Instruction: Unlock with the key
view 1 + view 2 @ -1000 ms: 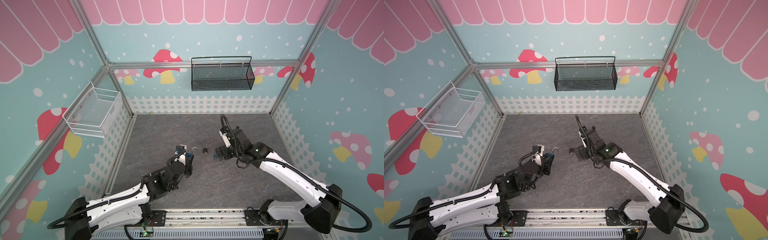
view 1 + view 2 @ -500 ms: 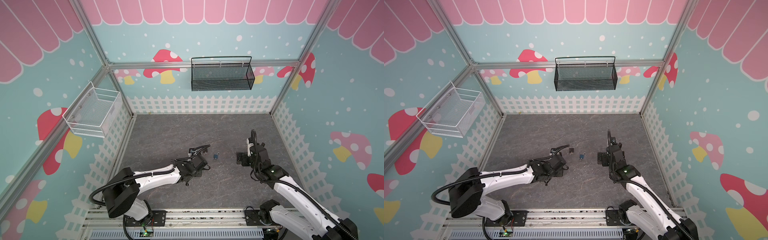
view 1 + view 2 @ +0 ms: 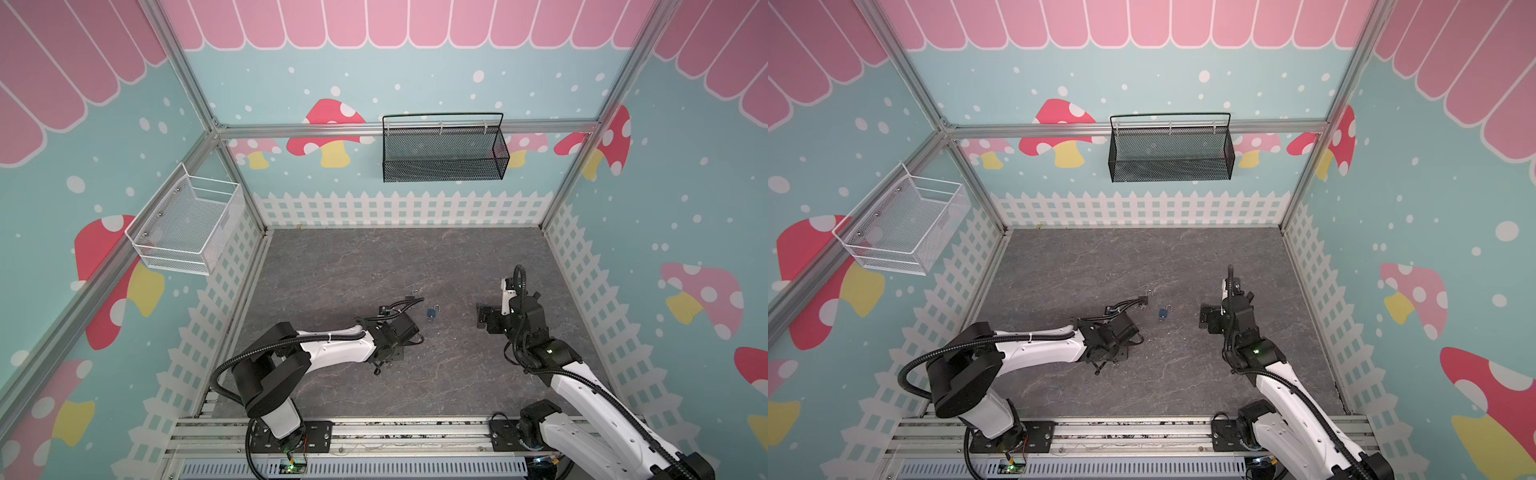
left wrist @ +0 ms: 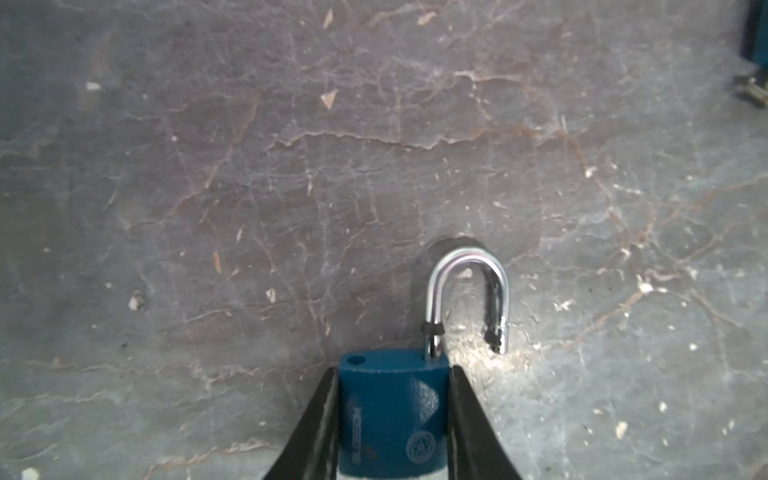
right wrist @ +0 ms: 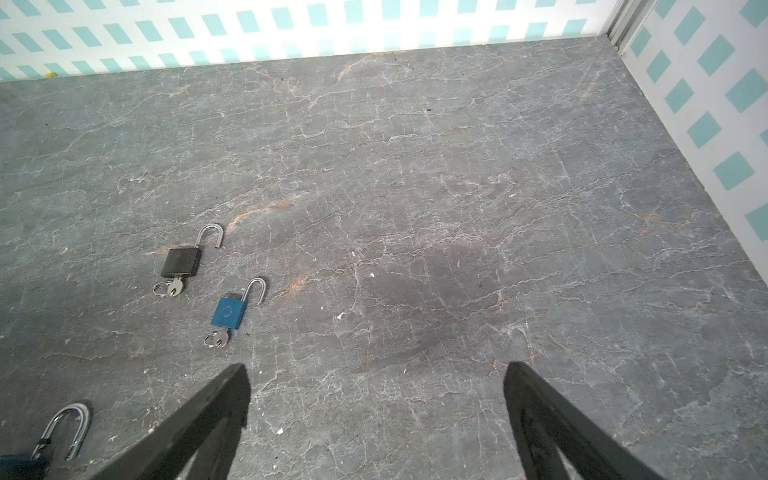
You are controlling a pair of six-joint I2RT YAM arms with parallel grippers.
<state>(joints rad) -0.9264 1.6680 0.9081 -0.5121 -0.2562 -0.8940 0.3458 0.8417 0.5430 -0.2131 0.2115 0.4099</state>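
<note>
One low left arm [image 3: 332, 349], jaws seemingly around padlock [image 4: 392, 415]

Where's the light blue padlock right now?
In both top views the light blue padlock lies on the grey floor between the left arm and the right arm, beside the black padlock.

The rear half of the bench [image 3: 395, 257] is lying bare between the fence walls [image 3: 395, 208], offering wide passage. Near the middle, a black padlock [image 5: 181, 261] and a blue padlock [image 5: 228, 311], keys [image 5: 176, 286] sticking out, are cluttering the way. The left arm [image 3: 332, 349] is stretching low across the front left, its dark blue padlock [image 4: 392, 411] adding to the blockage. Right of the blue padlock the bench is lying open.
</note>
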